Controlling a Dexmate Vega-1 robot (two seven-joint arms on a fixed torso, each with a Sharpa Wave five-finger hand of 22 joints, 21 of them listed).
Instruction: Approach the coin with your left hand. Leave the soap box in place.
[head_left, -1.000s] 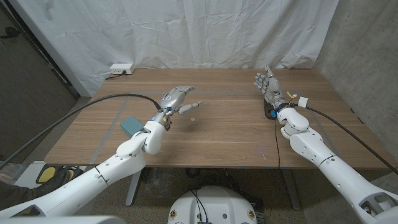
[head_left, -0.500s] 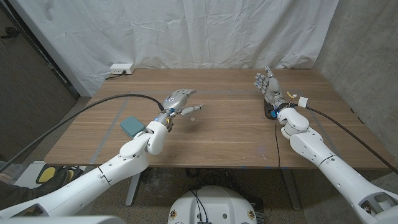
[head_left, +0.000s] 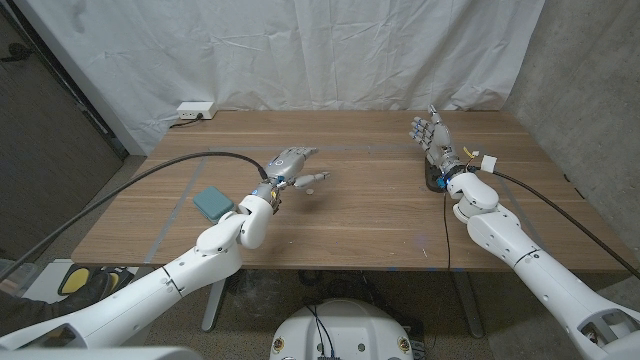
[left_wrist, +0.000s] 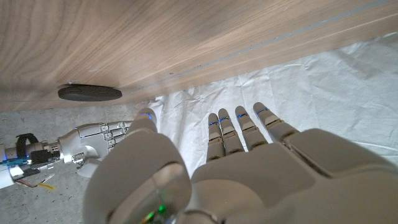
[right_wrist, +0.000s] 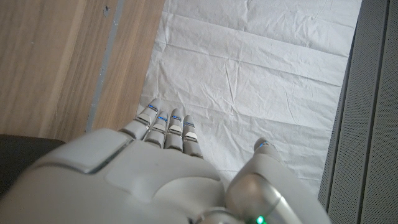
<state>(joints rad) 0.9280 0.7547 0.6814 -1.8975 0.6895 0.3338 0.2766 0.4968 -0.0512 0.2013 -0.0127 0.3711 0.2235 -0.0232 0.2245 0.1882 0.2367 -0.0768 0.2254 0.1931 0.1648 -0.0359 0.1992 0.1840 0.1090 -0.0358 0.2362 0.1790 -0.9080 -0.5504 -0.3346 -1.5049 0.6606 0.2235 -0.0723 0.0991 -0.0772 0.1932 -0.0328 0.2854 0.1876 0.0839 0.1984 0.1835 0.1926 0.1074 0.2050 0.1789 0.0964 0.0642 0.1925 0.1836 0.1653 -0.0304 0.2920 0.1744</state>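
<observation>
Left hand, empty with fingers spread, has edged lower over the coin; soap box sits untouched to its left.

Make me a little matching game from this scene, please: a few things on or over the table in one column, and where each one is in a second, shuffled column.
Things:
1. soap box
2. left hand
3. right hand
4. white socket strip

Places:
A. at the table's far left corner
B. raised, open, over the table's right side
C. on the table beside the left forearm
D. reaching out over the table's middle

Pairs: 1-C, 2-D, 3-B, 4-A
</observation>
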